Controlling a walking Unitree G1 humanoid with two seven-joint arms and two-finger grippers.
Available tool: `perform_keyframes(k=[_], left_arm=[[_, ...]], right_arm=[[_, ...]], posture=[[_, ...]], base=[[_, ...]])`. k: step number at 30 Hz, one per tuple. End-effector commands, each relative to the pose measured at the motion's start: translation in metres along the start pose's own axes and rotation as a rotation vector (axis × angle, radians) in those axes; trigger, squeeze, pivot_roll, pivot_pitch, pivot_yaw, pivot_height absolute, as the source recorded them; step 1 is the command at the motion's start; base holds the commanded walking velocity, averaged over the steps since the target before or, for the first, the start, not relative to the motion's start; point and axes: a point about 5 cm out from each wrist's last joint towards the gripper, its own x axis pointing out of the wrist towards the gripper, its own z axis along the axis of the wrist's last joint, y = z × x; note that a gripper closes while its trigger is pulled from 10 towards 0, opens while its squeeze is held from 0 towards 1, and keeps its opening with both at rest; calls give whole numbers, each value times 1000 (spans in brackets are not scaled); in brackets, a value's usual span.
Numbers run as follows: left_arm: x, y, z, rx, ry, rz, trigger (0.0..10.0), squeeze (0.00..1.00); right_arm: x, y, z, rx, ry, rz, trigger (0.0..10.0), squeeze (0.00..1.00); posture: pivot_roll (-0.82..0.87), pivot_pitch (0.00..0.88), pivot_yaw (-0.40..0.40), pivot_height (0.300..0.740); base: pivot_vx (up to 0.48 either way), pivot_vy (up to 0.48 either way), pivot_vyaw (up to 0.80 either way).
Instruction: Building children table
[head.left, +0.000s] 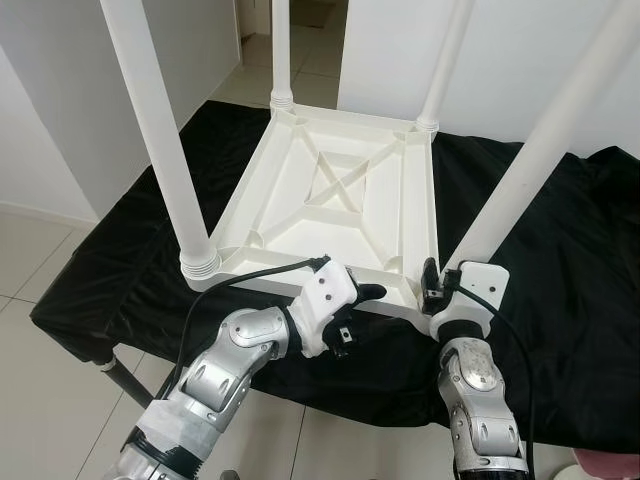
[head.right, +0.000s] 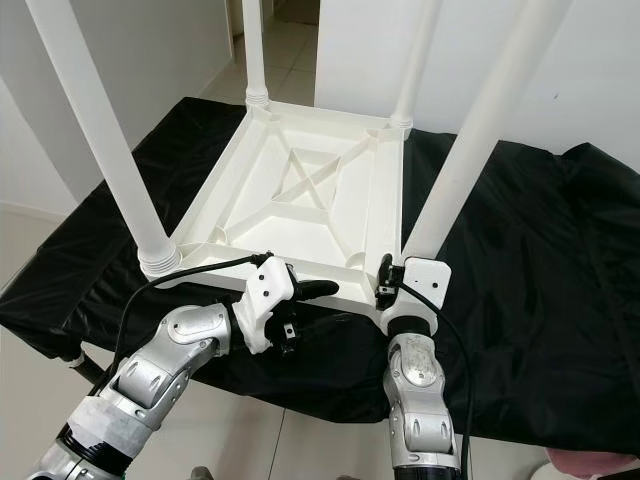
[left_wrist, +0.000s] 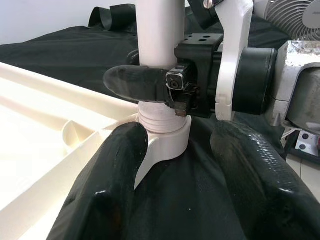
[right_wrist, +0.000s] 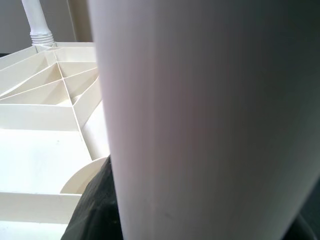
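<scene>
White walls and pale floor tiles surrounded a low stand draped in black cloth, which filled the middle of the frame from left to right. Bare cloth lay open along the right side and along the left edge, and the cloth's front edge hung just below the grippers in the lower part of the frame.

One white plastic table top lay upside down at the centre of the cloth, its ribbed underside facing up. Four white legs rose from its four corners: the near-left leg in the upper left, the far-left leg at top centre, the far-right leg to its right, and the near-right leg in the upper right.

Two arms reached in from the bottom of the frame. The right gripper was clamped on the near-right leg just above its threaded base, at the table top's near-right corner. The left gripper sat at the table top's near edge, just left of that corner, its fingers spread apart and holding nothing
</scene>
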Motion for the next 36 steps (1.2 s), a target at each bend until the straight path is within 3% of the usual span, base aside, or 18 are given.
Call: perform_keyframes(k=[1,2,3,10,18,19,23,24,31,36], left_arm=[[2,-3,2,6,1,-52,10000,0],[2,-2,2,6,1,-49,10000,0],[2,-2,2,7,1,-48,10000,0],[1,-2,2,6,1,-44,10000,0],[1,-2,2,0,-2,-32,10000,0],[1,-1,2,0,-1,-30,10000,0],[2,-1,3,2,-2,-29,10000,0],[2,0,3,4,-2,-28,10000,0],[3,1,4,11,-3,-27,10000,0],[3,2,4,15,-3,-26,10000,0]], right_arm=[[-4,5,-5,23,40,-16,10000,0],[-4,5,-3,23,35,-16,10000,275],[-3,5,-2,25,32,-17,10000,1000],[-2,1,5,46,-7,8,10000,1000],[-3,-14,5,41,-39,160,10000,1000],[-1,-22,3,32,-38,208,10000,0],[0,-28,-1,27,-30,299,10000,0],[1,-31,-5,19,-15,390,10000,0],[9,-35,-6,-14,6,608,10000,0],[15,-34,-2,-32,1,675,10000,0]], posture=[[-59,0,-29,740],[-58,0,-30,740],[-58,0,-31,740],[-58,0,-35,740],[-60,0,-37,740],[-61,0,-37,740],[-62,0,-36,740],[-62,0,-35,740],[-59,0,-32,740],[-57,0,-34,740]], base=[[0,0,0],[0,0,0],[0,0,0],[0,0,0],[0,0,0],[0,0,0],[0,0,0],[0,0,0],[0,0,0],[0,0,0]])
